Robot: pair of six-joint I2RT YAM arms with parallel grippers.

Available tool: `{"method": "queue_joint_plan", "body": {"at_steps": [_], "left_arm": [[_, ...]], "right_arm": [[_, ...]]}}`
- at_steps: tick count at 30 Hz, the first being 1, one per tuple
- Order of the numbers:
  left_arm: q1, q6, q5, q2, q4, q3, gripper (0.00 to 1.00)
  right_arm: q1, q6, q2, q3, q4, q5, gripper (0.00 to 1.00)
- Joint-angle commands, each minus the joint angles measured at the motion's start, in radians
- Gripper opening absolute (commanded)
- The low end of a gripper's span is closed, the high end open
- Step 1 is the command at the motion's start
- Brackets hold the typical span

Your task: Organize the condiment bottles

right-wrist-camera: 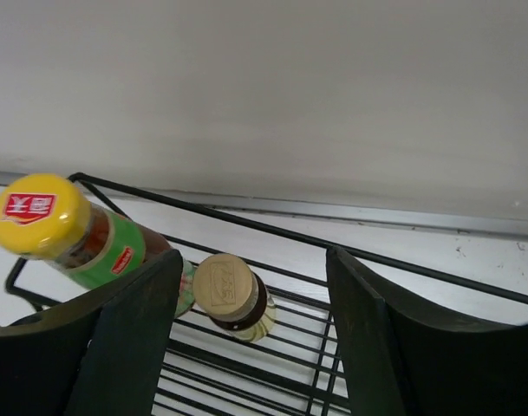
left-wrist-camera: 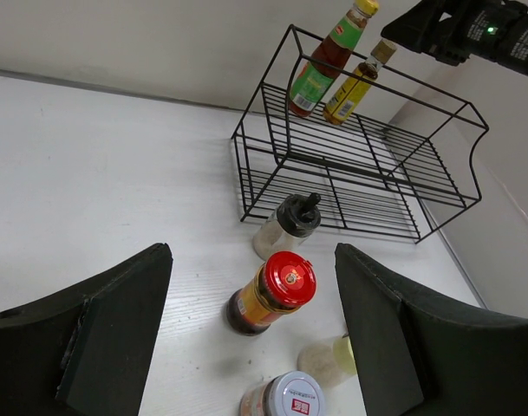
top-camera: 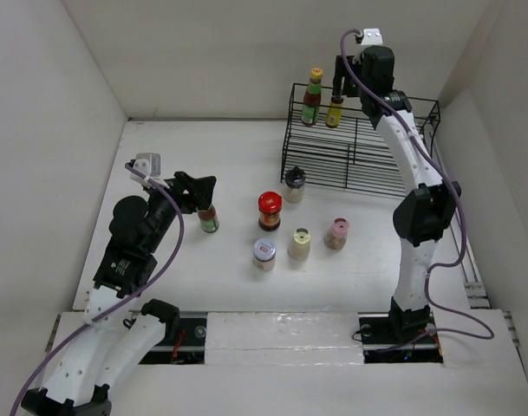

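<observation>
The condiment bottles are being gathered, it seems, onto the black wire rack (top-camera: 359, 152) at the far right corner of the table (top-camera: 203, 156). The right gripper (right-wrist-camera: 250, 260) is being held with its jaws well parted and gripping nothing. The small tan-capped bottle (right-wrist-camera: 229, 293) is standing upright between them on the rack's upper shelf, near its far left corner, just beside the green-labelled bottle (right-wrist-camera: 90, 238). The step in hand is judged to be the letting-go. A straight upward lift is being called for, since one finger is sitting close to the green-labelled bottle and a sideways pull could topple either. The rack's rail and the wall are crowding the far side, so room is being offered only upward and toward the near edge. The left gripper (left-wrist-camera: 252, 251) is being held wide open and empty, just beside a green-labelled bottle (top-camera: 209, 217) on the table's left half. Around the table's middle, the red-lidded jar (top-camera: 270, 211), silver-lidded jar (top-camera: 264, 253), cream shaker (top-camera: 299, 243) and pink-capped shaker (top-camera: 336, 233) are standing apart, with the grey-capped shaker (top-camera: 295, 184) at the rack's near left corner.
</observation>
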Motion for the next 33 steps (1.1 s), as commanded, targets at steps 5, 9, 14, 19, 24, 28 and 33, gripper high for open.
{"method": "queue_joint_plan", "body": {"at_steps": [5,9,14,19,24,28,33], "left_arm": [[-0.004,0.010,0.006,-0.009,0.036,0.009,0.72],[-0.004,0.010,-0.005,-0.009,0.036,0.009,0.72],[-0.004,0.010,0.005,-0.009,0.036,0.009,0.72],[-0.004,0.010,0.005,0.001,0.036,0.018,0.72],[-0.004,0.010,0.005,0.001,0.036,0.018,0.72],[-0.004,0.010,0.005,0.001,0.036,0.018,0.72],[-0.004,0.010,0.005,0.001,0.036,0.018,0.72]], "right_arm": [[0.054,-0.013,-0.398,-0.343,0.195,-0.029,0.62],[0.204,0.011,-0.599,-0.742,0.315,-0.060,0.20],[0.431,0.033,-0.725,-1.052,0.340,0.006,0.33],[0.534,0.015,-0.759,-1.135,0.240,-0.046,0.87],[0.567,0.015,-0.658,-1.145,0.240,-0.077,0.95],[0.567,0.015,-0.563,-1.082,0.240,-0.089,0.96],[0.576,-0.013,-0.465,-1.011,0.249,-0.112,0.96]]}}
